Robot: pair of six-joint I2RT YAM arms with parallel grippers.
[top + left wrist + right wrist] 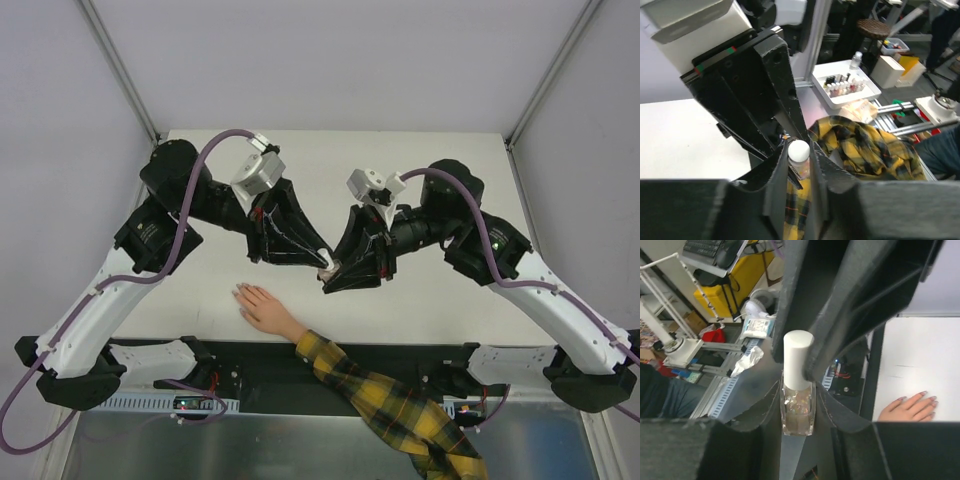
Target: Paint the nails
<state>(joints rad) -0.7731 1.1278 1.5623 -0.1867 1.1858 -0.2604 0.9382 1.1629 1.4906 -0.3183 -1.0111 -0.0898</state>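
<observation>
Right hand [798, 390] grips the glass nail polish bottle [798, 412] while left hand [799, 150] clamps its white cap [798, 357], high above the table.

No text, label, brand, number or sign is legible in any of my three views.

- Glass bottle [798, 412] and its white cap [798, 357]: nothing I can read on either.
- Small bottles [840, 86] in the white tray [867, 95]: any markings are too small to make out.
- Keyboard [705, 247] on the shelf at the upper left of my right wrist view: key legends are too blurred to read.
</observation>
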